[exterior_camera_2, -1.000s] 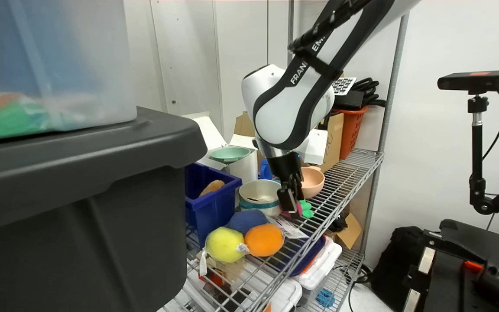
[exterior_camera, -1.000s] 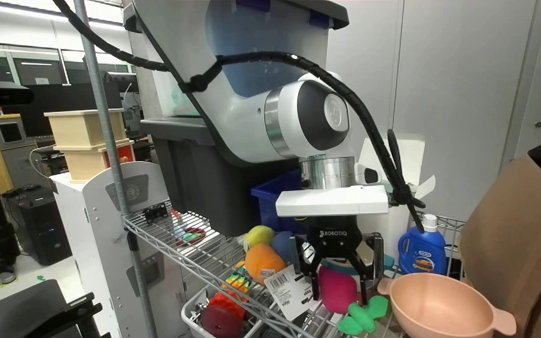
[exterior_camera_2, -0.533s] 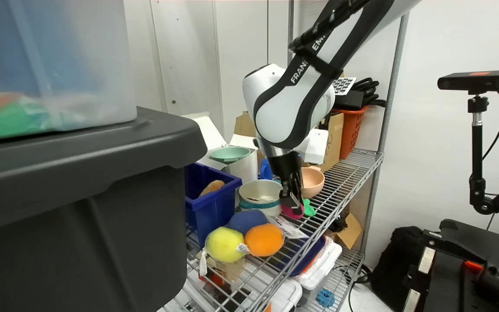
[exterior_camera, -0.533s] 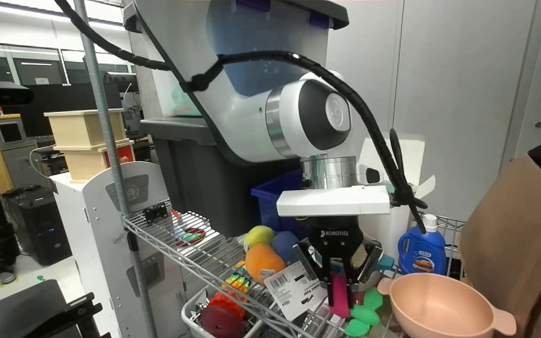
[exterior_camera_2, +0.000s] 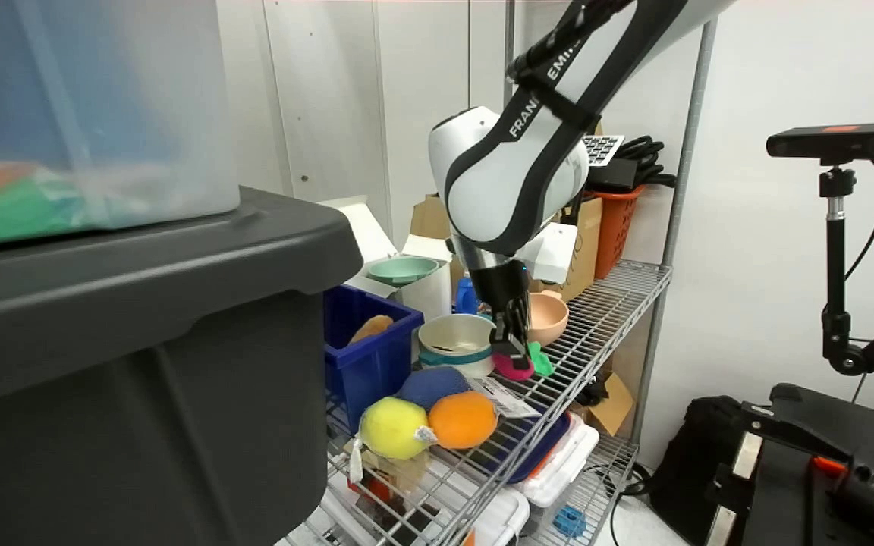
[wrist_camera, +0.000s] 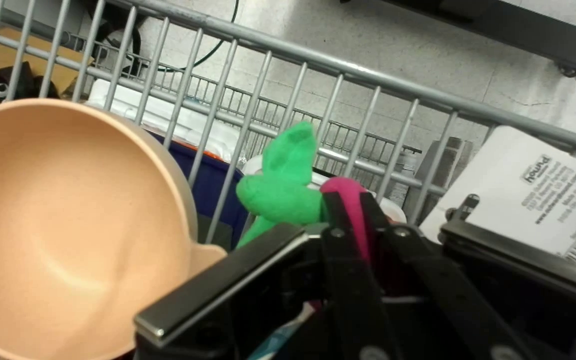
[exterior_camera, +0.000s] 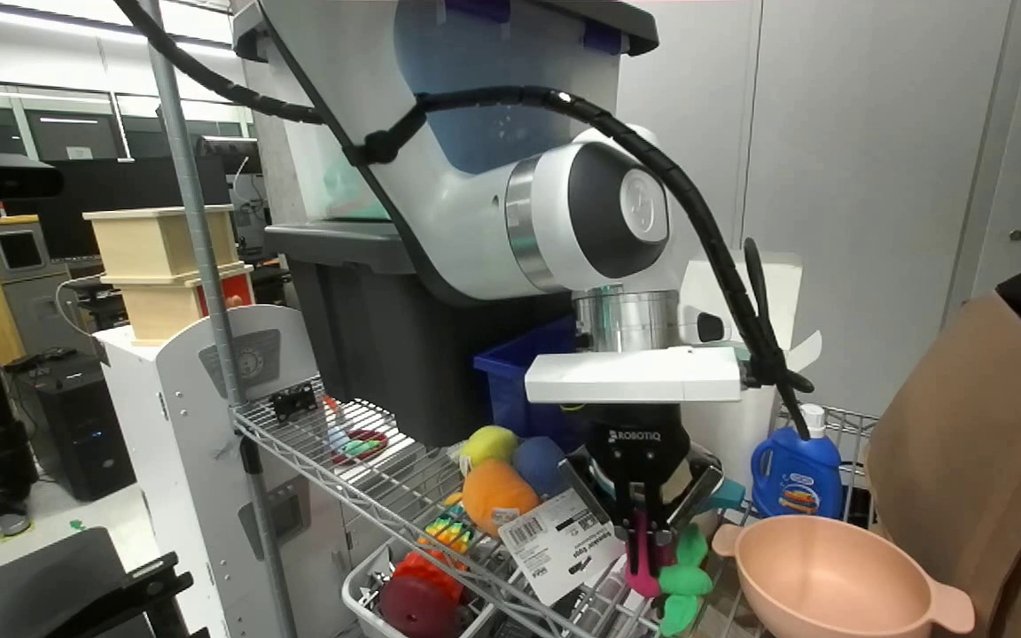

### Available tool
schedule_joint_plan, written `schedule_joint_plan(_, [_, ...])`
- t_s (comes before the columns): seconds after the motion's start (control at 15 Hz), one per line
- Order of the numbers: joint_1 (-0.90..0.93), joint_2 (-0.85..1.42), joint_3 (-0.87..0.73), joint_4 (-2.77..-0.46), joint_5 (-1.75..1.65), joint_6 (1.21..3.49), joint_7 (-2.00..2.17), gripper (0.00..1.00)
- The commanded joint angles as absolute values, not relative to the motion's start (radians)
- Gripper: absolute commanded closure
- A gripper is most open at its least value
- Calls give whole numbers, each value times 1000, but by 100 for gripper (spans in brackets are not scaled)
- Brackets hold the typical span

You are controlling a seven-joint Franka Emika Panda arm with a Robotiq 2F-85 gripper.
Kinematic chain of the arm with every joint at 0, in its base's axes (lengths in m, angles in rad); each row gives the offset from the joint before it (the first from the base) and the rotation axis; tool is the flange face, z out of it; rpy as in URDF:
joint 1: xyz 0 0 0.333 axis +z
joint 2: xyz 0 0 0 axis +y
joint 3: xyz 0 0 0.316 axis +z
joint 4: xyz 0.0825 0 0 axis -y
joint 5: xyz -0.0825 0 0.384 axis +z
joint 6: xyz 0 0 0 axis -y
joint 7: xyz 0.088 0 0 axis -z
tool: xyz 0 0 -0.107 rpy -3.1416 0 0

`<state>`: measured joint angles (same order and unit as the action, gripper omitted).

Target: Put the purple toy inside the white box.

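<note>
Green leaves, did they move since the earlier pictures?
Yes, upward: in an exterior view, the green leaves now reach level with the peach bowl's handle.

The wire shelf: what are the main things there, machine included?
Tote: one, dark grey, under clear bin
Clear bin: one, bluish, atop tote
Crate: one, blue, beside tote
Round toys: three, yellow/orange/blue, near crate
White box: one, white, near crate
Green bowl: one, green, in white box
Pot: one, cream/teal, near white box
Purple toy: one, magenta, near pot
Leafy piece: one, green, beside purple toy
Peach bowl: one, peach, near purple toy
Bottle: one, blue, near peach bowl
Arm: one, white/black, over shelf
Gripper: one, black, closed on purple toy
</note>
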<state>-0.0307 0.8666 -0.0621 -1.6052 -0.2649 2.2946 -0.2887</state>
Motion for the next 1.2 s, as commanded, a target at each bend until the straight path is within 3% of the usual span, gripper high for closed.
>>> schedule_joint_plan(0.0, [-56,812,-39,-1644,-252,2277,-313,97])
schedule_joint_plan(1.13, [-73,662,-36,-1676,-233,2243,-309,97])
